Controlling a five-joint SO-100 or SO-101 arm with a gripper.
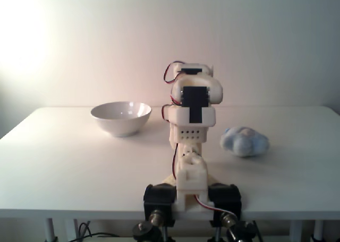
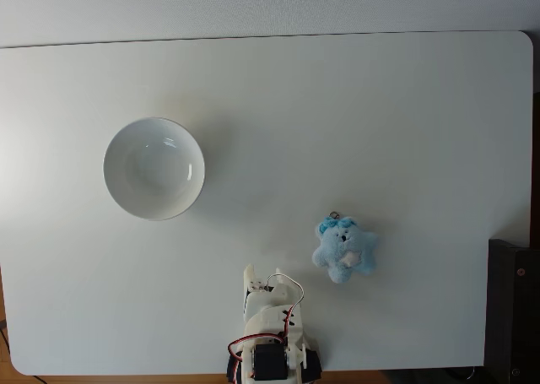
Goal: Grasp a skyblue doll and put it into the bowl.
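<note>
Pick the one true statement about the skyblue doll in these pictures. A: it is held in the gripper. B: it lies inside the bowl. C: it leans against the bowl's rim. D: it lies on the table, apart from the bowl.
D: in a fixed view from above, the skyblue doll lies on the white table, well to the right of the empty bowl, with bare tabletop between them.

The doll [image 2: 344, 250] is soft, fluffy plush with a fuzzy nap. The bowl [image 2: 153, 168] is smooth, glossy white ceramic showing highlights. The table [image 2: 380, 122] has a smooth, matt white top. The arm [image 1: 192, 114] is matt white plastic with black parts.
</note>
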